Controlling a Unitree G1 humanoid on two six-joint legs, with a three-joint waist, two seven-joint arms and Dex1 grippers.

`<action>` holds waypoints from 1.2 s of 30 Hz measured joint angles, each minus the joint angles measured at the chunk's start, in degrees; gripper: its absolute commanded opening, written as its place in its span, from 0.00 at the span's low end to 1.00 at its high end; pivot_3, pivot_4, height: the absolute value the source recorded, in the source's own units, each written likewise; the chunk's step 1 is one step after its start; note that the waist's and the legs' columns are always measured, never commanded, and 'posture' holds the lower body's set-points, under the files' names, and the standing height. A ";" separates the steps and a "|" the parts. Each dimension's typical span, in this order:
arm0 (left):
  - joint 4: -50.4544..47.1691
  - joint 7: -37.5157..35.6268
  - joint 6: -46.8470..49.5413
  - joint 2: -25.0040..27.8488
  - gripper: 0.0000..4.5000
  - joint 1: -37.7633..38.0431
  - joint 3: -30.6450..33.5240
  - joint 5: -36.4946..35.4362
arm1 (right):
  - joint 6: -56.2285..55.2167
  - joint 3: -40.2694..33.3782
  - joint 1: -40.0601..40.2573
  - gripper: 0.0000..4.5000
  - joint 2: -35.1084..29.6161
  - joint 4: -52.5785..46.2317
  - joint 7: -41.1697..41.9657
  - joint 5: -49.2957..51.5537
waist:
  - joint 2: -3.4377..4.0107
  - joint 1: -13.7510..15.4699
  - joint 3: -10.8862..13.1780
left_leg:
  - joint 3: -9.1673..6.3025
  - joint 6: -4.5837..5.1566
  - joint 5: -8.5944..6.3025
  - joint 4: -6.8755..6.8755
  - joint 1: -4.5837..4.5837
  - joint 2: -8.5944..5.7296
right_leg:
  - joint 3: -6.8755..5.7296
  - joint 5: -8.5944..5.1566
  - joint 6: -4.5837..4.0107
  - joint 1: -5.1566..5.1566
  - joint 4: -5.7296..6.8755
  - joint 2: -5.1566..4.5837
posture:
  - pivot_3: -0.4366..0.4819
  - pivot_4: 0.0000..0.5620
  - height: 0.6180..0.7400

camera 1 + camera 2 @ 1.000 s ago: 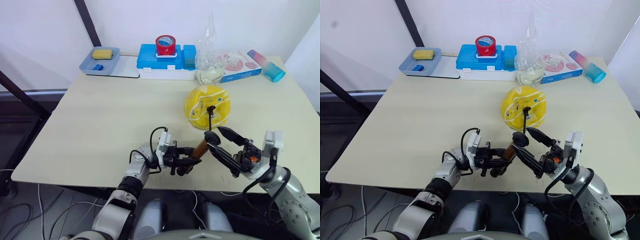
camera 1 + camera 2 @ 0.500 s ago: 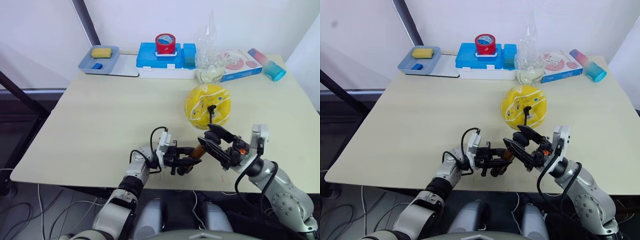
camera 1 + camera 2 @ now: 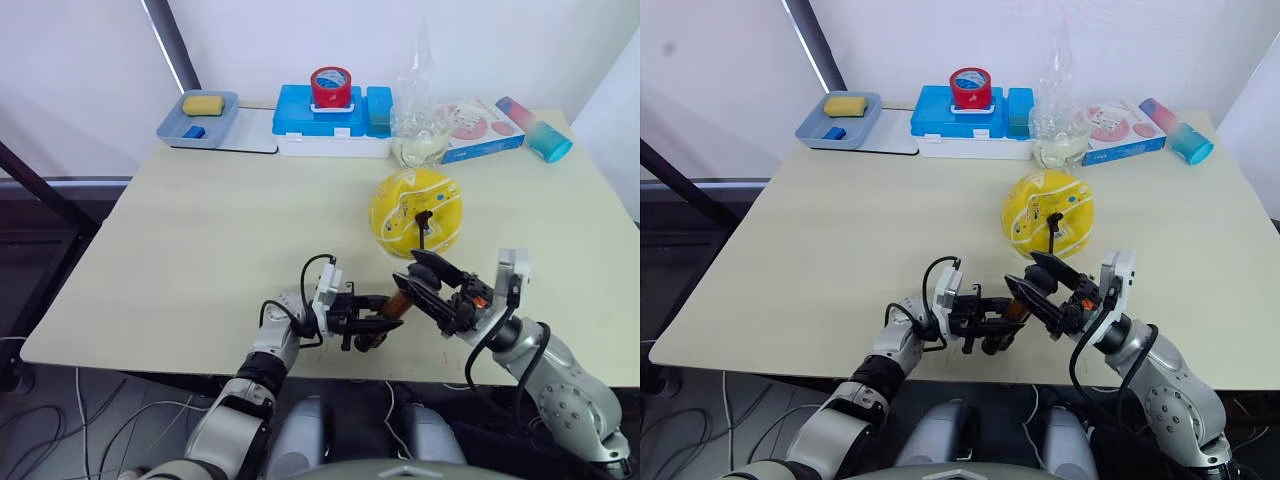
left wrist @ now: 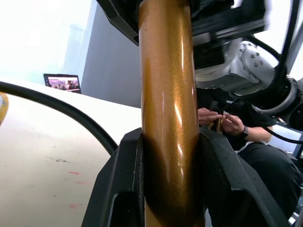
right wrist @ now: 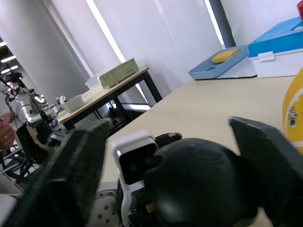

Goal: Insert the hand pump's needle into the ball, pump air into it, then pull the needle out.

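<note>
Head view: left gripper clamped on hand pump at table's near edge; right gripper spread around pump's black handle; hose into ball just beyond.
Left wrist: fingers grip copper barrel.
Right wrist: fingers apart, flanking handle.

Ball on table; pump just before ball; box behind ball, tape on box; tray left of box.

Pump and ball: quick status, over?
Left gripper shut on the hand pump. Right gripper, jaws open, straddling the pump's black handle. Hose runs up to the ball. Nothing in the way.
</note>
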 measured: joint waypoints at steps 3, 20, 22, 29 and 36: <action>-0.02 -0.01 -0.02 0.01 0.24 0.00 -0.10 -0.04 | 0.00 -0.03 0.02 0.48 0.10 0.06 -0.07 -0.23 | 0.00 -0.03 0.00 | -0.01 0.00 0.00 0.00 0.00 0.01 | 0.00 0.00 0.00 0.00 0.02 0.02 | 0.48 0.27 0.97; -1.02 -0.06 5.63 2.66 1.00 -1.32 -0.57 -0.66 | -0.22 0.50 -0.25 0.48 -0.64 -0.74 0.12 -2.27 | -0.02 -0.12 -0.01 | -0.01 0.00 0.00 0.03 0.01 0.01 | 0.02 0.00 0.01 0.00 0.07 0.04 | 0.48 0.27 0.97; -1.65 -0.06 5.98 3.26 1.00 -1.34 -0.83 -0.71 | -0.22 0.47 -0.26 0.48 -0.93 -0.95 0.14 -2.41 | -0.02 -0.17 -0.01 | -0.02 0.00 0.00 0.03 0.01 0.01 | 0.01 0.00 0.01 0.00 0.07 0.05 | 0.48 0.27 0.97; -6.11 -0.04 6.37 13.42 1.00 -2.89 -8.85 -1.92 | -0.54 0.37 -0.81 0.48 -5.93 -4.22 2.23 -5.28 | -0.02 -0.47 -0.01 | -0.02 -0.01 0.01 0.04 0.02 0.02 | 0.03 0.00 0.00 0.00 0.11 0.05 | 0.48 0.27 0.97; -5.49 -0.04 2.20 18.13 1.00 -6.37 -15.62 -1.25 | -3.14 1.63 -3.15 0.48 -12.56 -5.33 7.79 -11.57 | -0.03 -0.62 -0.02 | 0.01 -0.01 0.01 0.06 0.00 -0.03 | 0.08 -0.01 0.00 0.00 0.09 0.05 | 0.48 0.27 0.97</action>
